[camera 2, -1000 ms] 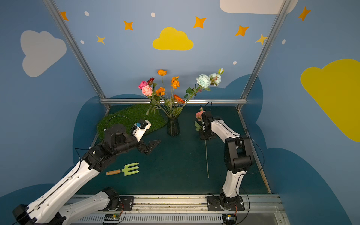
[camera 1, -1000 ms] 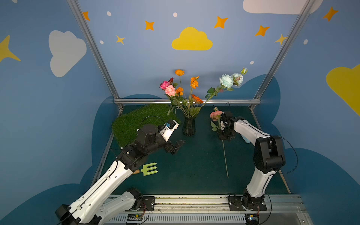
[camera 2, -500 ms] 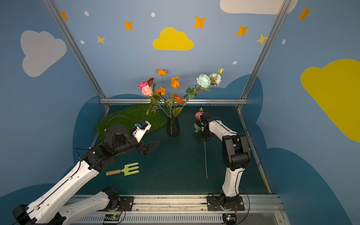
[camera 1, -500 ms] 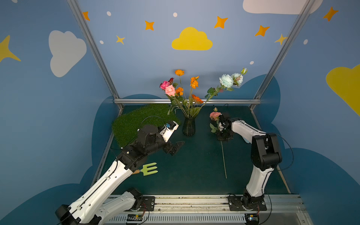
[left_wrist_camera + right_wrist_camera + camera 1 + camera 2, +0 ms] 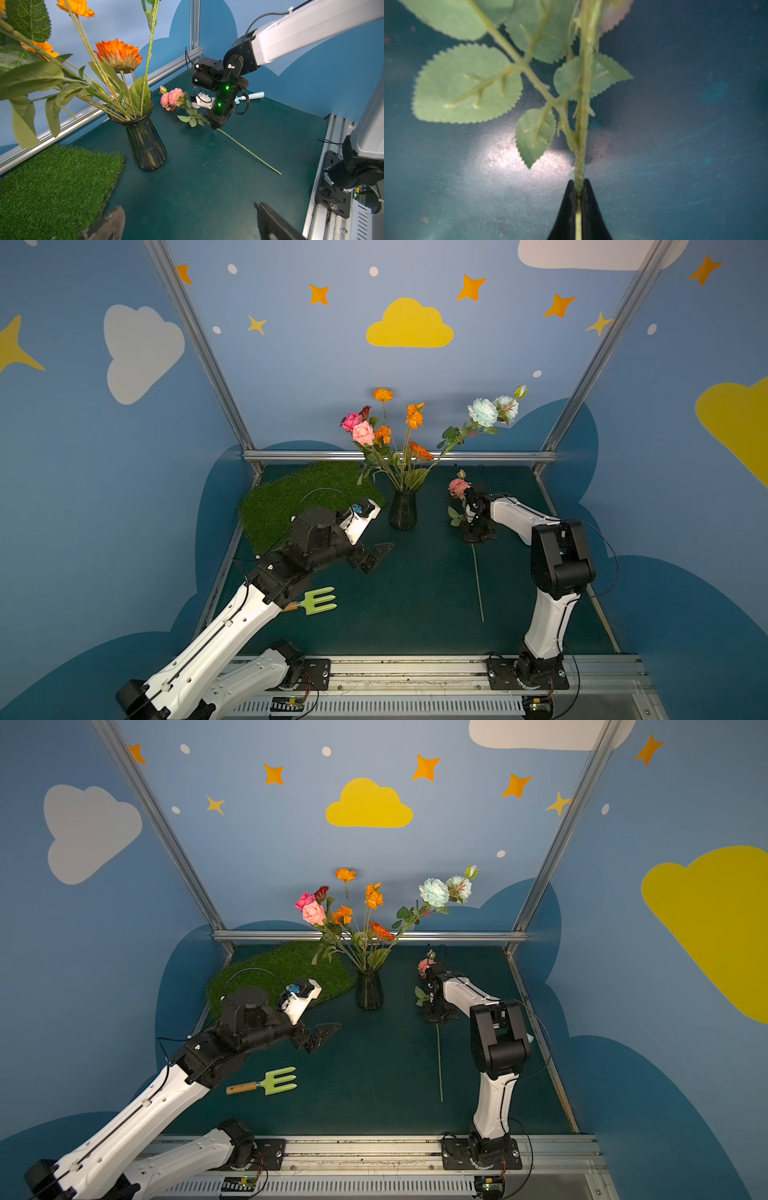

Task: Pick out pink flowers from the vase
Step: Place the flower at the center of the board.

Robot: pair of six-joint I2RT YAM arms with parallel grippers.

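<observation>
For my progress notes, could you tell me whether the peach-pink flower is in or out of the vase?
Out. The peach-pink flower is outside the vase, its stem clamped in the shut right gripper, stem end trailing to the table.

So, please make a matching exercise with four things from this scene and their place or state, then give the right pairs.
Things:
1. peach-pink flower
2. light pink rose
3. garden fork
4. left gripper

States:
A. in the vase
B. open, holding nothing
C. stem gripped by the right gripper
D. lying on the table, near the left arm

Pairs: 1-C, 2-A, 3-D, 4-B
</observation>
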